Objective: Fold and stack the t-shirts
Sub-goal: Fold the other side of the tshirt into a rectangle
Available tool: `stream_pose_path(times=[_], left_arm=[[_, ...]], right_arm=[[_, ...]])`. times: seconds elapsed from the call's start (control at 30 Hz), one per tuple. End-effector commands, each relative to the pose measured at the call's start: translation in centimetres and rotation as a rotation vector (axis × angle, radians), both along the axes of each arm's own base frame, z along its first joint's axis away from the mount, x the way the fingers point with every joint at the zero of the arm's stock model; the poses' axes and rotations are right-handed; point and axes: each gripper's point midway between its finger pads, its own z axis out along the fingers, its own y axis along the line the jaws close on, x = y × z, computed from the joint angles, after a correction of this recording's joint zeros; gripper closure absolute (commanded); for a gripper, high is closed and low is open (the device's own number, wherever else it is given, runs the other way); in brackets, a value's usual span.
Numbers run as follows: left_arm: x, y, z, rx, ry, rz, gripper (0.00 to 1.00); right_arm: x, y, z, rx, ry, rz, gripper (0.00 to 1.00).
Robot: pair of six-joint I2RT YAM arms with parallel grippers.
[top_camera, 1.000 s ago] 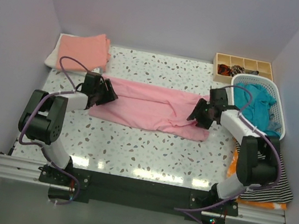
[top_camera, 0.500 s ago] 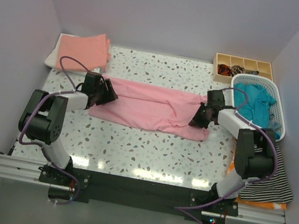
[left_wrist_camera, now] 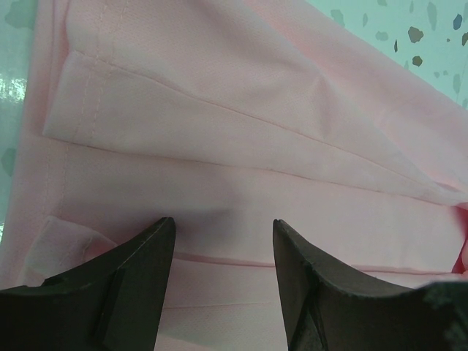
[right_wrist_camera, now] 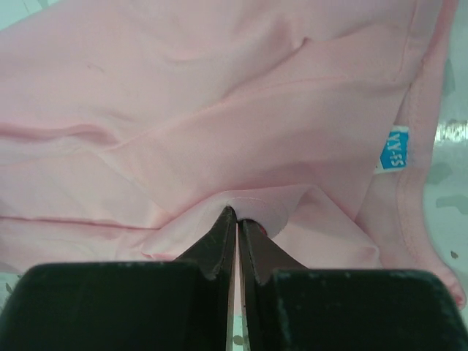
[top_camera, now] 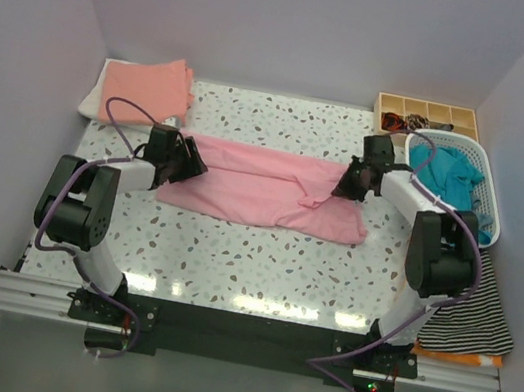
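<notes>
Speckled worktop (top_camera: 261, 257), carrying the pink t-shirt (top_camera: 263, 188) as a long band across its middle: sides folded in, so laid ready for a crosswise fold. Beyond the pink t-shirt's left end, salmon-orange t-shirt (top_camera: 145, 84) folded atop what is probably a white t-shirt (top_camera: 89, 103), only its edge showing; the stack to join, by the look of it. Right of the pink t-shirt, teal t-shirt (top_camera: 453, 179) heaped in a basket (top_camera: 486, 220), not yet folded. Both arms stretched forward and low, one to each end of the pink t-shirt, wrists pitched down. Left hand (top_camera: 190, 163) at its left end, parted, straddling flat cloth, gripping nothing. Right hand (top_camera: 353, 184) at its collar end, pinched tight on a raised ridge of the cloth, just beside the small blue neck label (right_wrist_camera: 395, 150).
</notes>
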Motion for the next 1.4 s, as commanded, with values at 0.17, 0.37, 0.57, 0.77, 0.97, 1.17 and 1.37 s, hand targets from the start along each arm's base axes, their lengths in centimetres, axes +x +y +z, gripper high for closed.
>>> stream_pose_path(times=[0.17,0.37,0.57,0.77,0.97,1.17,1.37], left_arm=[[0.0,-0.2,-0.4,0.017,0.01,-0.032,0.39],[-0.2,-0.2,-0.5,0.015,0.016,-0.035,0.39],[0.0,-0.4,-0.6,0.009,0.015,-0.04,0.39],[0.3,-0.7,-0.5,-0.003,0.007,-0.049,0.39],[0.2,-0.7,-0.3,-0.002,0.008,-0.051,0.39],[0.3,-0.4,-0.1,0.014,0.004,-0.046,0.39],[-0.1,0.0,0.1,0.037,0.005,-0.037,0.39]], right_arm=[[5.1,1.2,0.2,0.007,-0.035,0.042,0.73],[6.2,-2.9,3.1,-0.217,-0.131,-0.015,0.46],[4.3,-4.2,7.1,-0.267,-0.221,-0.005,0.37],[1.2,-0.8,5.0,-0.115,-0.119,0.106,0.41],[-1.4,1.6,2.5,-0.091,-0.025,0.163,0.51],[-3.0,3.2,1.0,-0.098,0.019,0.201,0.53],[-2.3,4.1,0.2,-0.092,0.034,0.204,0.54]])
